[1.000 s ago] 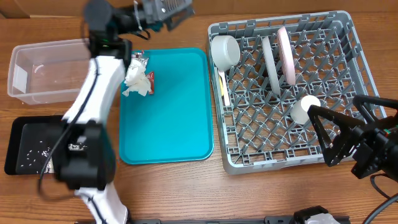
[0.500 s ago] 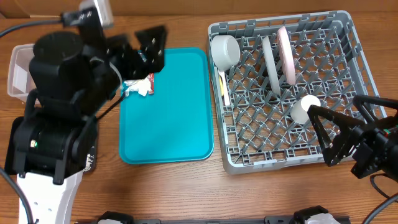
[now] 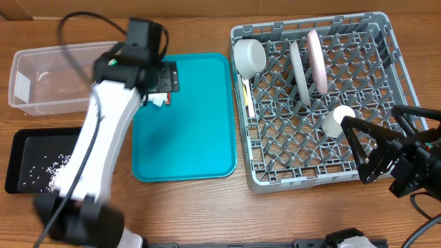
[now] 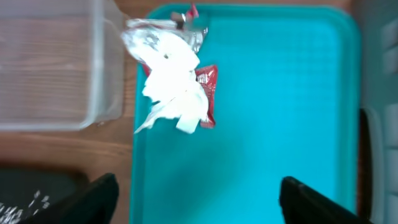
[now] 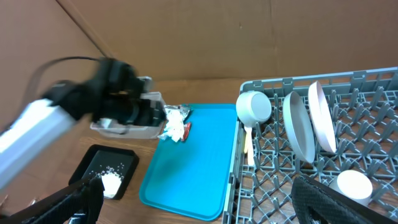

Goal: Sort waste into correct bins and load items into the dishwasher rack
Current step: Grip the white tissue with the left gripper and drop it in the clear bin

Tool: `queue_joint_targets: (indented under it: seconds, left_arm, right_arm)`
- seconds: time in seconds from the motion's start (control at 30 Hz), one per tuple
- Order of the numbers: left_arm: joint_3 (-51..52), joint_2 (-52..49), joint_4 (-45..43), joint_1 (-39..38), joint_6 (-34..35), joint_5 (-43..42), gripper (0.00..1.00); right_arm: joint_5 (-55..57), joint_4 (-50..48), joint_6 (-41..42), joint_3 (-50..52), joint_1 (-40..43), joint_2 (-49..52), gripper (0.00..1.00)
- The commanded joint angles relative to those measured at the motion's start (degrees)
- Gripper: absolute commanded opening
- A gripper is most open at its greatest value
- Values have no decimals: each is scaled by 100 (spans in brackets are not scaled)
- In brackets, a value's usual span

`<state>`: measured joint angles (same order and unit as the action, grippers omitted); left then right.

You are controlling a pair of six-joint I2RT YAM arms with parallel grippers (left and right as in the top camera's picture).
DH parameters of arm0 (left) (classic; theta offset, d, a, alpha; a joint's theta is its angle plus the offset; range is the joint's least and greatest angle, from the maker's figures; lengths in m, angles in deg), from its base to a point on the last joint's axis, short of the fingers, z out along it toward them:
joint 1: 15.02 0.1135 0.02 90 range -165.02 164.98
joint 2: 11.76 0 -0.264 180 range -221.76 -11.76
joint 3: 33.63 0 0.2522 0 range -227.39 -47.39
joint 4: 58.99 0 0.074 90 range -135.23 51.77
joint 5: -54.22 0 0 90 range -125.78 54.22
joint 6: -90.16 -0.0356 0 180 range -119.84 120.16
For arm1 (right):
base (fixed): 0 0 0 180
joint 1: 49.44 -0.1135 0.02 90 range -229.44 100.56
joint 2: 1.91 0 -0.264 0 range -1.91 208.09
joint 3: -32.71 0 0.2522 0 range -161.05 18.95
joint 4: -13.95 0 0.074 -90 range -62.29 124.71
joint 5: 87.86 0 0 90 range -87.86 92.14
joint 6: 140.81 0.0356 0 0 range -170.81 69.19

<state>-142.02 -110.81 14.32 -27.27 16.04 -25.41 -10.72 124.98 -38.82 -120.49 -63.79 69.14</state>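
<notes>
Two bits of waste, the crumpled napkin (image 4: 171, 81) and the red-marked foil wrapper (image 4: 209, 87) partly under it, lie in the teal tray (image 4: 280, 93) corner nearest the clear tub (image 4: 50, 68), below the wide-spread left fingers (image 4: 99, 196), while the right fingers (image 5: 336, 202), also spread, hover over the dishwasher rack (image 3: 386, 41) near the cup (image 3: 337, 118)

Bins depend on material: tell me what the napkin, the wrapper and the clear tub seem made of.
Napkin: soft matte paper, crumpled, ragged edges. Wrapper: probably foil or metallised film, shiny silver crinkles, red print. Clear tub: smooth transparent plastic; the table shows through.
</notes>
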Motion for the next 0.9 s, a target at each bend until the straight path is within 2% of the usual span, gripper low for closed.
queue_joint_targets:
  seconds: [0.0, 0.2, 0.37, 0.47, 0.57, 0.6, 0.67, 0.7, 0.73, 0.8, 0.87]
  left_arm:
    - [39, -745, -223, 42, -192, 142, 81]
    - [39, -1663, -745, 129, 2, 586, 81]
    - [39, -2085, -901, 175, 518, 1825, 83]
    - [39, -2291, -1176, 186, 422, 1799, 83]
    - [39, -2398, -1290, 186, 387, 1530, 73]
    - [39, -2420, -1318, 184, 332, 1423, 64]
    - [39, -2446, -1351, 186, 319, 1290, 53]
    - [39, -2461, -1353, 186, 317, 1255, 44]
    - [39, -2461, -1342, 184, 317, 1161, 24]
    - [35, -2457, -1292, 184, 258, 927, 4]
    - [9, -2417, -1176, 184, 140, 638, 4]
  right_arm:
    - [42, -24, 7, -13, -22, -11, 100]
    - [42, -24, 4, -13, -22, -11, 100]
    - [42, -24, 4, -13, -22, -11, 100]
    - [42, -24, 4, -13, -22, -11, 100]
    - [42, -24, 7, -13, -22, -11, 100]
    - [42, -24, 7, -13, -22, -11, 100]
    - [42, -24, 4, -13, -22, -11, 100]
    - [42, -24, 4, -13, -22, -11, 100]
    - [42, -24, 4, -13, -22, -11, 100]
    - [42, -24, 4, -13, -22, -11, 100]
    - [42, -24, 4, -13, -22, -11, 100]
